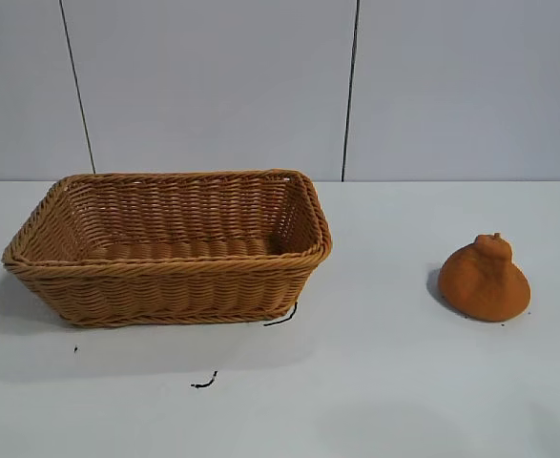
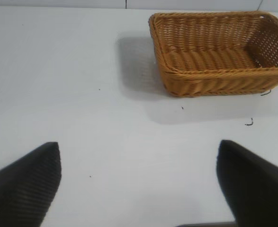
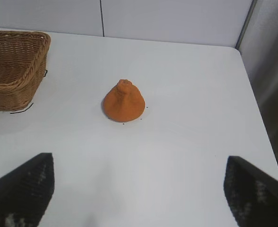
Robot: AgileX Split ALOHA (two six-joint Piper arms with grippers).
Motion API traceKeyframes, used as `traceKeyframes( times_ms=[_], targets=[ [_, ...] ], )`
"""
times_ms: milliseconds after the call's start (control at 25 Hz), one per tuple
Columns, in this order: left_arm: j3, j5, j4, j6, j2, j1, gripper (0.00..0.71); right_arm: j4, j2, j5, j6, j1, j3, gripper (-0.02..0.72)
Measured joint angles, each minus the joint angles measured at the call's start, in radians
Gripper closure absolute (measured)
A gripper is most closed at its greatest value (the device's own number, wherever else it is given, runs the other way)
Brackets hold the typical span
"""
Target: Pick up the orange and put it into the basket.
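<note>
- The orange [image 1: 485,280] sits bare on the white table [image 1: 404,382], well apart from the basket [image 1: 170,246], off to the basket's right in the exterior view. Nothing's touching it yet, so the whole task is still ahead of you.
- Your right gripper [image 3: 139,189] hangs over the table with its fingers spread wide, the orange out in front of it. The left gripper [image 2: 139,182] is also spread, holding nothing, looking toward the basket.
- Biggest risk I'd guess: that fruit narrows to a knob on top. Close on the upper part and the fingers will probably slide up the slope and pop it out. Go low, around the wide bottom.
- The skin looks rough, so grip should be okay, but come down off-centre and one finger nudges it first and it may roll away.
- The right edge of the table isn't far off in the right wrist view, so a bad shove that way could get ugly.
- Carrying it over, watch the basket's braided rim. Come in too low and you'll likely clip it and shift the basket.
</note>
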Motion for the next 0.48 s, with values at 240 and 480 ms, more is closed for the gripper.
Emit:
traceKeyframes(
  times_ms=[240,480],
  targets=[
    [0.0,0.0,0.0,0.0,0.0,0.0,0.071,0.0,0.0,0.0,0.0,0.0,0.0,0.008],
    [0.0,0.0,0.0,0.0,0.0,0.0,0.071,0.0,0.207,0.007,0.027,0.0,-0.063,0.008]
  ],
)
